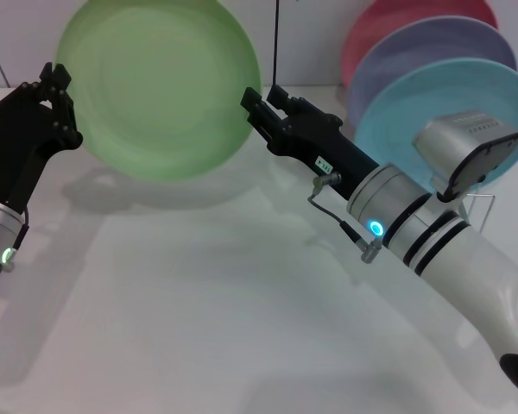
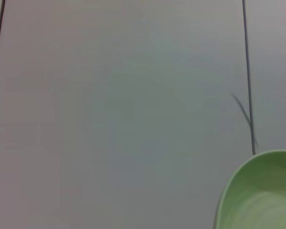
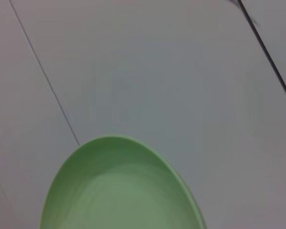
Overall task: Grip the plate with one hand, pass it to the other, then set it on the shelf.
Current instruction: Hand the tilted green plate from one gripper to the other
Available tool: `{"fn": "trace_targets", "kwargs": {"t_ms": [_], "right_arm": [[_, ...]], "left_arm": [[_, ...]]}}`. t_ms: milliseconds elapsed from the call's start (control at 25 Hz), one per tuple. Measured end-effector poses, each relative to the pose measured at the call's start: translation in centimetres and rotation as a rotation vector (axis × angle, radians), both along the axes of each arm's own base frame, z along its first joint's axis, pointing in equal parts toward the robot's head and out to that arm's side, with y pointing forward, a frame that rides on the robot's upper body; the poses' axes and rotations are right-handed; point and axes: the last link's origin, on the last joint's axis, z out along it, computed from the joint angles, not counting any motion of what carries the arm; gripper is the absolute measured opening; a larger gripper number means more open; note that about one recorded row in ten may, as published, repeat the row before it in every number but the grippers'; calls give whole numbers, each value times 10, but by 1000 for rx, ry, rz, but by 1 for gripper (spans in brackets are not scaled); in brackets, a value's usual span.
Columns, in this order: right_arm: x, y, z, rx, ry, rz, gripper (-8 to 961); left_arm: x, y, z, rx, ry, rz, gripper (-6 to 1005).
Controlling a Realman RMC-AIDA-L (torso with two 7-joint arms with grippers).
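The light green plate [image 1: 160,86] hangs upright in the air at the back left, its face toward me. My right gripper [image 1: 257,102], on the blue-lit arm, is half open and closing at the plate's right rim. My left gripper [image 1: 67,103], on the green-lit arm, sits at the plate's left rim with its fingers shut on it. The plate [image 3: 119,186] fills the lower middle of the right wrist view. Only an edge of the plate [image 2: 257,195] shows in a corner of the left wrist view. A bit of the wire shelf [image 1: 481,210] shows at the right, behind my right arm.
On the shelf stand a turquoise plate [image 1: 414,108], a lavender plate [image 1: 440,43] and a pink plate [image 1: 384,21], upright one behind the other. My right forearm [image 1: 440,241] crosses in front of them. The white tabletop [image 1: 198,293] spreads below both arms.
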Motion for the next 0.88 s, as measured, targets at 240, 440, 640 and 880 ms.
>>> {"fn": "trace_targets", "kwargs": {"t_ms": [240, 440, 640, 880], "right_arm": [[0, -1, 0, -3, 1, -1, 444], [0, -1, -1, -4, 1, 0, 369], [0, -1, -1, -5, 3, 0, 332], [0, -2, -1, -6, 6, -3, 330]], "left_arm": [[0, -1, -1, -4, -4, 2, 37], [0, -1, -2, -5, -4, 1, 37], [1, -1, -2, -4, -6, -2, 37], [1, -1, -2, -4, -6, -3, 37]]}}
